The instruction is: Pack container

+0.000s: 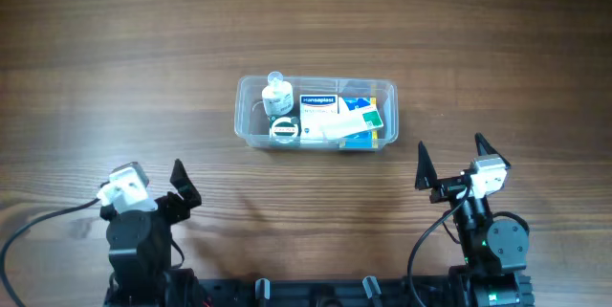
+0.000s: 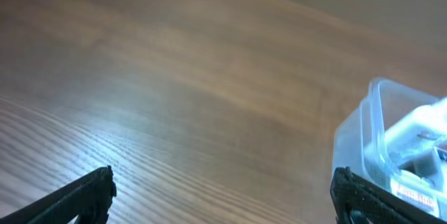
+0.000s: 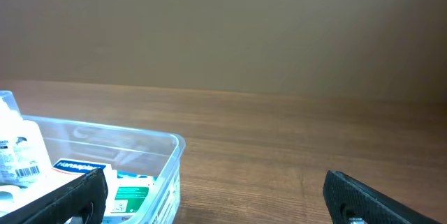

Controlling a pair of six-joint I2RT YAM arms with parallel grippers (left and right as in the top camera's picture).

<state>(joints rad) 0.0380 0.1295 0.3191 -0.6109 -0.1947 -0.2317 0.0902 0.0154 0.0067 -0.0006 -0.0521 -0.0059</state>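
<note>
The container point(image 1: 238, 116) is a clear rectangular tub in the middle of the table. Inside it I see a small white bottle point(image 1: 277, 94), a blue-and-white plaster box point(image 1: 320, 106) and a green-and-white box point(image 1: 365, 116). My left gripper point(image 1: 149, 173) is open near the front left, well away from the tub. My right gripper point(image 1: 450, 150) is open at the front right, also apart from it. In the left wrist view the open gripper point(image 2: 223, 185) holds nothing, with the container point(image 2: 356, 130) at far right. In the right wrist view the open gripper point(image 3: 216, 185) frames bare wood, with the container point(image 3: 174, 148) at left.
Wooden tabletop point(image 1: 115, 58) extends all around the tub. A black cable point(image 1: 29, 230) trails from the left arm at the front left corner. The arm bases stand along the front edge point(image 1: 316, 293).
</note>
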